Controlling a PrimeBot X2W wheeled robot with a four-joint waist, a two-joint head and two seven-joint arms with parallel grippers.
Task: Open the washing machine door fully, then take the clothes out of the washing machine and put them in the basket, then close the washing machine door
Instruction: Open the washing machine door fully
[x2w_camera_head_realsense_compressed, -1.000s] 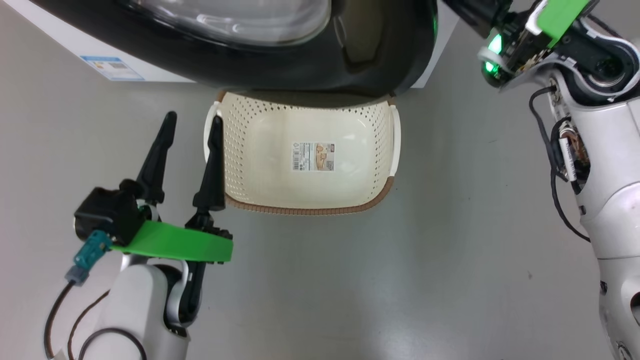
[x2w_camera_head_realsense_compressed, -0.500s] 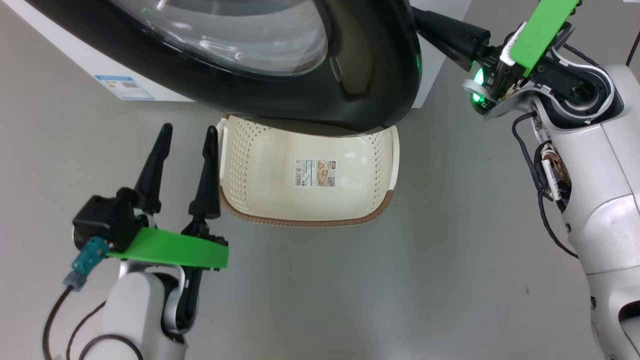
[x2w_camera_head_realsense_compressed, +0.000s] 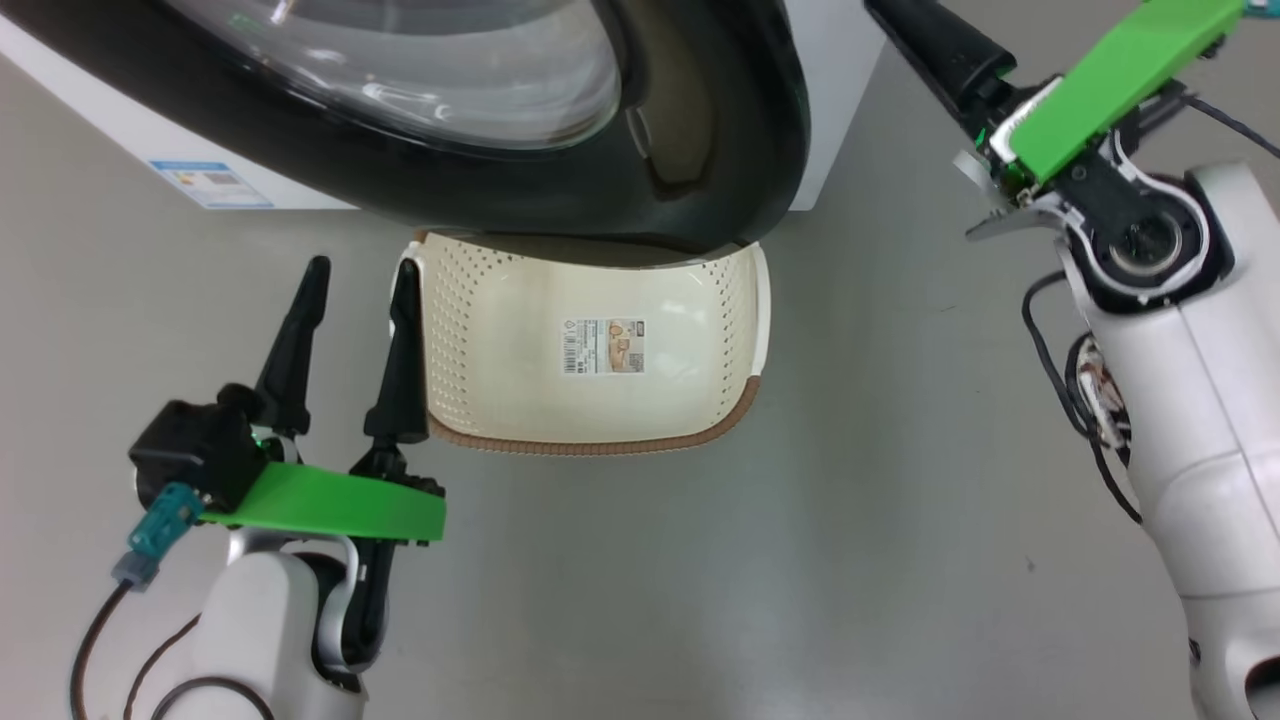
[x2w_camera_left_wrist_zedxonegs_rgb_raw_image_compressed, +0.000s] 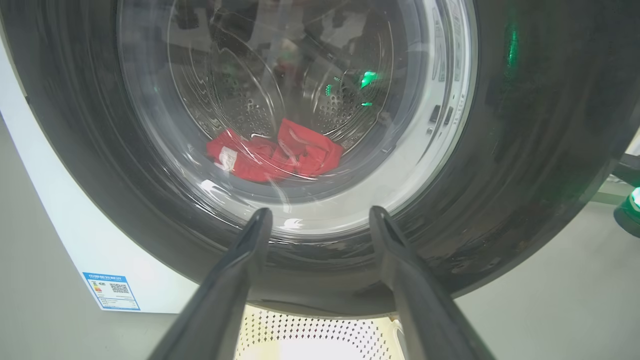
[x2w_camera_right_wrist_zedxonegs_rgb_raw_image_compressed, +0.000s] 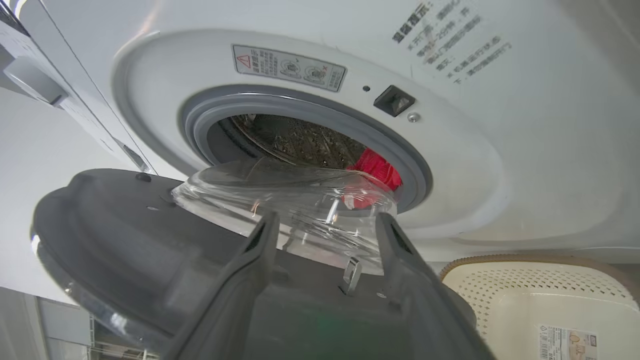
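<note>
Left end effector (x2w_camera_head_realsense_compressed: 361, 265) and right end effector (x2w_camera_right_wrist_zedxonegs_rgb_raw_image_compressed: 326, 216) gape empty; unheld, the glossy black round door (x2w_camera_head_realsense_compressed: 700, 150) may swing back shut.

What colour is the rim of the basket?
The basket's rim is brown, with a woven look; the head view shows it best.

A laundry corner, more test room than home. A white front-loading washing machine (x2w_camera_right_wrist_zedxonegs_rgb_raw_image_compressed: 500, 125) stands straight on a bare, smooth grey floor (x2w_camera_head_realsense_compressed: 700, 580). It carries a blue label sticker (x2w_camera_head_realsense_compressed: 210, 183) low on its front, a warning sticker (x2w_camera_right_wrist_zedxonegs_rgb_raw_image_compressed: 289, 67) above the opening, and red clothes (x2w_camera_left_wrist_zedxonegs_rgb_raw_image_compressed: 272, 157) in its perforated steel drum (x2w_camera_left_wrist_zedxonegs_rgb_raw_image_compressed: 340, 105). A cream plastic laundry basket (x2w_camera_head_realsense_compressed: 480, 330) before it has a shop's paper label (x2w_camera_head_realsense_compressed: 603, 346) on its bottom. Loose black cables (x2w_camera_head_realsense_compressed: 1085, 400) hang from a robot's pale forearm (x2w_camera_head_realsense_compressed: 1180, 480).
</note>
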